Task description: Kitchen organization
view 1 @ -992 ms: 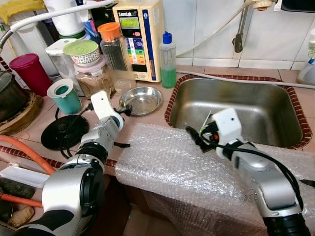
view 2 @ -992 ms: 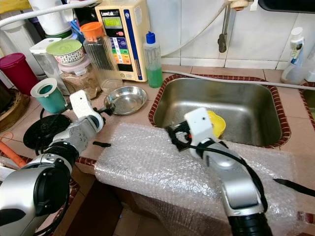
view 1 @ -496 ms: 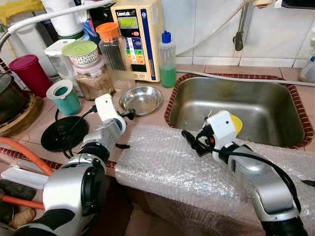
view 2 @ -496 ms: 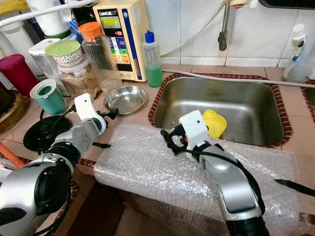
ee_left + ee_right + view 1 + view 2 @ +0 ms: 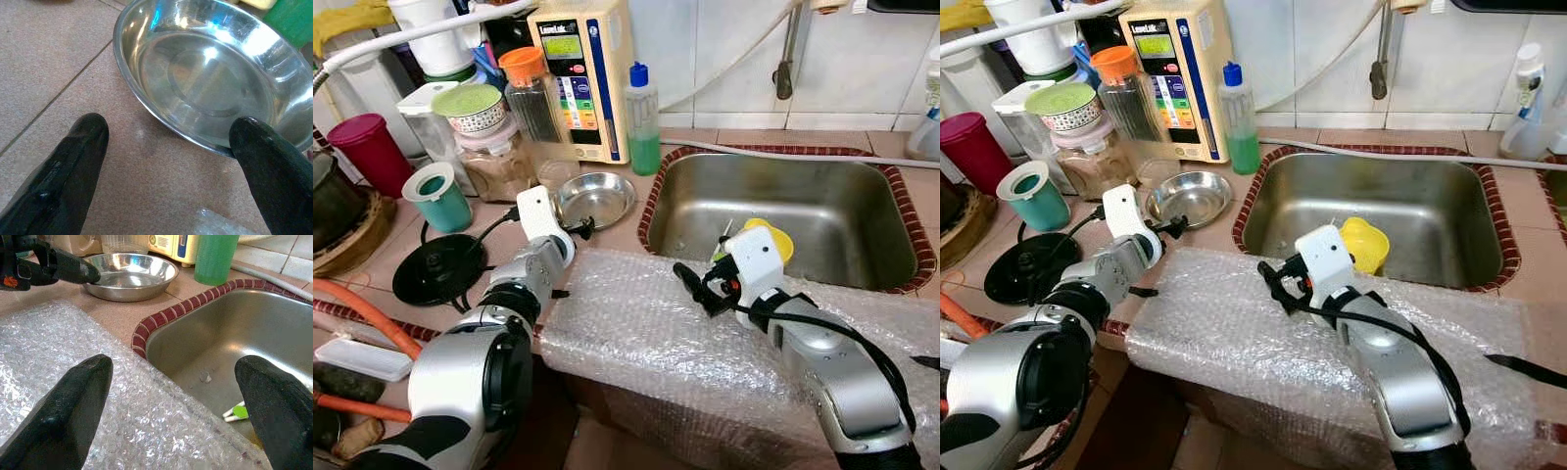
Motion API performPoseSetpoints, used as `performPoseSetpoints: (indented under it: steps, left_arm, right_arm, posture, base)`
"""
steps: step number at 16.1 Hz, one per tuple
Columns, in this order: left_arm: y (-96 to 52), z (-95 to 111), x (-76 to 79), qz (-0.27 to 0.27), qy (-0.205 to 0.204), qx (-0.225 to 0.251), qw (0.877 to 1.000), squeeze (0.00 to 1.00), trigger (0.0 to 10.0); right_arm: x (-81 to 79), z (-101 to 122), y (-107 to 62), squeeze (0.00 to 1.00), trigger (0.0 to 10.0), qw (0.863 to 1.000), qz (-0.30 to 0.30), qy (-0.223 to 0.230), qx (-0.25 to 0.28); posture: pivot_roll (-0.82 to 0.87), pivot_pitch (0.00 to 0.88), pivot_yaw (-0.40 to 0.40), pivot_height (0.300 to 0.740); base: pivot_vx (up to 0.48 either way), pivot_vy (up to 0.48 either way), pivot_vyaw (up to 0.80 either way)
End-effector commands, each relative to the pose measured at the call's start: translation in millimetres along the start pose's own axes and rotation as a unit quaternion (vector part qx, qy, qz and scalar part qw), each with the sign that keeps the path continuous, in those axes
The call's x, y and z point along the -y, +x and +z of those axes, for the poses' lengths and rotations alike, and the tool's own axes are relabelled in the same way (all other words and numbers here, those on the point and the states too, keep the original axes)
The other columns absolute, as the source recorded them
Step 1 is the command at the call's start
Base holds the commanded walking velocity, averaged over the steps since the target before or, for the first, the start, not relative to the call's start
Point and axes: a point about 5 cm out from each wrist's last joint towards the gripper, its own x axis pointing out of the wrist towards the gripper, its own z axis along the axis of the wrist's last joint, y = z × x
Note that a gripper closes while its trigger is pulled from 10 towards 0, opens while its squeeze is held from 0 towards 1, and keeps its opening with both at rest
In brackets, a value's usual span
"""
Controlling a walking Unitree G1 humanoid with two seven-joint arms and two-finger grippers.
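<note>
Reaching across the counter (image 5: 391, 230), the left gripper (image 5: 168, 147) holds its jaws wide open and empty at the near rim of a steel bowl (image 5: 595, 199). The right gripper (image 5: 693, 285), jaws spread and empty, hovers over bubble wrap (image 5: 636, 328) beside the sink (image 5: 862, 211).

Our left gripper (image 5: 166, 147) has edged rightward along the steel dish (image 5: 215, 93); our right gripper (image 5: 1278, 284) has drifted left over the bubble wrap (image 5: 1224, 343).

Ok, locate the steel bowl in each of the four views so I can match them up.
Left eye: steel bowl on the counter, left of the sink.
Right eye: bowl at, just ahead of the left end effector.
Left wrist: bowl at, its rim between the open fingers.
Right wrist: bowl at.
Shared landmark: green bottle.
</note>
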Motion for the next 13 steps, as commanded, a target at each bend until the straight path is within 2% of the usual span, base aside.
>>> performPoseSetpoints:
  steps: [1,3,4,8,9,11,13]
  left_arm:
    - [-0.4,6.7,-3.7,0.004,-0.006,0.014,1.0,0.0,10.0]
    - [-1.2,1.9,-16.5,0.026,-0.009,0.01,1.0,0.0,10.0]
    - [-1.8,1.4,-24.2,0.042,-0.018,0.006,0.999,0.0,10.0]
    - [-3.1,-1.5,-35.9,0.059,-0.036,-0.001,0.998,0.0,10.0]
    - [-3.5,-2.7,-38.8,0.064,-0.031,-0.004,0.997,0.0,6.9]
    - [-4.5,-2.1,-45.6,0.077,-0.031,-0.005,0.997,0.0,0.2]
    - [-5.3,5.2,-49.3,0.08,-0.013,-0.001,0.997,0.0,0.0]
  right_arm:
    - [-4.5,5.0,0.2,0.0,10.0,1.0,0.01,0.001,0.012]
    - [-8.9,4.8,1.1,0.0,10.0,1.0,0.023,0.004,0.011]
    - [-9.7,2.6,3.0,0.0,10.0,0.999,0.029,-0.012,0.003]
    - [-11.2,14.5,6.6,0.0,10.0,0.999,0.042,0.0,0.028]
    - [-12.4,13.1,5.7,0.0,10.0,0.999,0.042,0.002,0.026]
    - [-14.5,9.7,4.5,0.0,10.0,0.999,0.044,-0.008,0.018]
    - [-11.1,10.9,3.6,0.0,10.0,0.999,0.036,0.003,0.021]
  posture:
    - [-0.09,0.0,0.181,0.74]
    - [-0.06,0.0,0.159,0.74]
    - [-0.07,0.0,0.151,0.74]
    - [-0.06,0.0,0.138,0.74]
    - [-0.06,0.0,0.138,0.74]
    - [-0.06,0.0,0.141,0.74]
    - [-0.06,0.0,0.147,0.74]
  base:
    - [0.0,0.0,0.0]
    - [0.0,0.0,0.0]
    - [0.0,0.0,0.0]
    - [0.0,0.0,0.0]
    - [0.0,0.0,0.0]
    - [0.0,0.0,0.0]
    - [0.0,0.0,0.0]
